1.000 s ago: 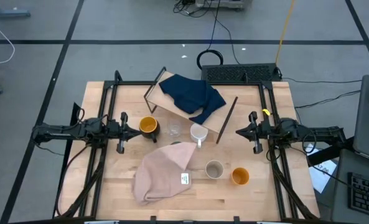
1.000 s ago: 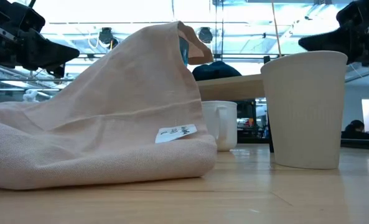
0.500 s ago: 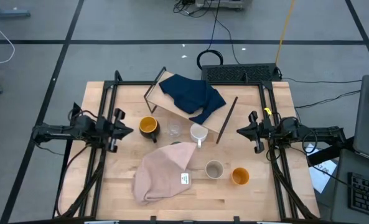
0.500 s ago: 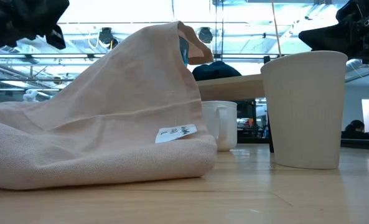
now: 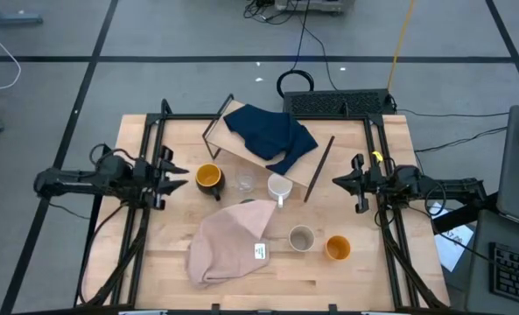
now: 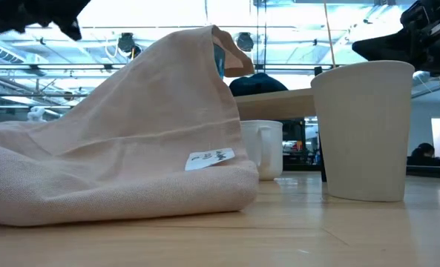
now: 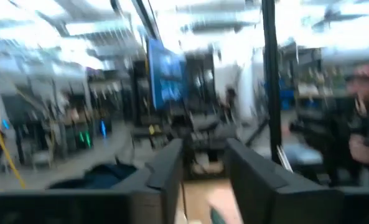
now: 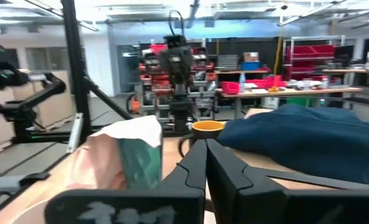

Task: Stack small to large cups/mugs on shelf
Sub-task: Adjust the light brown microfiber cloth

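The light-wood shelf board (image 5: 246,159) stands at the far middle, with a navy cloth (image 5: 272,136) draped on it. In front of it stand a black mug with orange inside (image 5: 208,176), a tiny clear glass (image 5: 245,182) and a white handled mug (image 5: 279,186). A beige cup (image 5: 301,238) and an orange cup (image 5: 337,248) stand nearer. A pink cloth (image 5: 233,241) covers the teal tumbler (image 8: 140,165). My left gripper (image 5: 182,178) is open and empty, left of the black mug. My right gripper (image 5: 336,184) is shut and empty, right of the white mug.
Black arm frames run along the table's left (image 5: 145,210) and right (image 5: 390,219) sides. A dark rod (image 5: 320,166) of the shelf frame slants beside the board. A white tag (image 5: 261,251) lies on the pink cloth. A person (image 7: 364,137) shows in the room beyond.
My left gripper has drawn back from the black mug toward the table's left edge, and in the low view it has gone up and nearly out of the picture. The cups and cloths have not moved.
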You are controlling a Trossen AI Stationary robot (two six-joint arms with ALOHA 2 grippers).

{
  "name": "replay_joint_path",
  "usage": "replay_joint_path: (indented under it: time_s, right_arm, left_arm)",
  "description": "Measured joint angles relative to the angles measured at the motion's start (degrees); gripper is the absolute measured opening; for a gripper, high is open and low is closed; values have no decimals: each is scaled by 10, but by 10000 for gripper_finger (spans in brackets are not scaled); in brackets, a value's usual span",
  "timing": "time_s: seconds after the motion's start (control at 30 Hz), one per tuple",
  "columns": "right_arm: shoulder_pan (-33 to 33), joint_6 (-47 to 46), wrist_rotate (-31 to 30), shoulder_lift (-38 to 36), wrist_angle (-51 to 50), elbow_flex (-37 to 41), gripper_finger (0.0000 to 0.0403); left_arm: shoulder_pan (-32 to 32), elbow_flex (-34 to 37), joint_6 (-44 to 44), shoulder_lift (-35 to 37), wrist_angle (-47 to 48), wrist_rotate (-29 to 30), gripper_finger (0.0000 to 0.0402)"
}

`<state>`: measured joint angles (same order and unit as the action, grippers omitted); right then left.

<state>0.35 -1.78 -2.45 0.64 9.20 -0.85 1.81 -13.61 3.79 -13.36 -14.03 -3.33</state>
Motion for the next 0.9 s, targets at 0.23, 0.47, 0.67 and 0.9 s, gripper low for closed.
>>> replay_joint_path:
  time_s: [0.23,0.47,0.67,0.9]
  right_arm:
    - [0,10,-8,0,-4,0,23]
    - [0,-13,-8,0,-5,0,51]
    - [0,-20,-7,0,-8,0,75]
    - [0,-20,-7,0,-9,0,94]
  left_arm:
    - [43,-180,-30,-151,197,-1,211]
    - [121,-310,-119,-307,381,44,195]
    - [171,-353,-200,-380,444,64,169]
    - [207,-354,-338,-441,474,73,165]
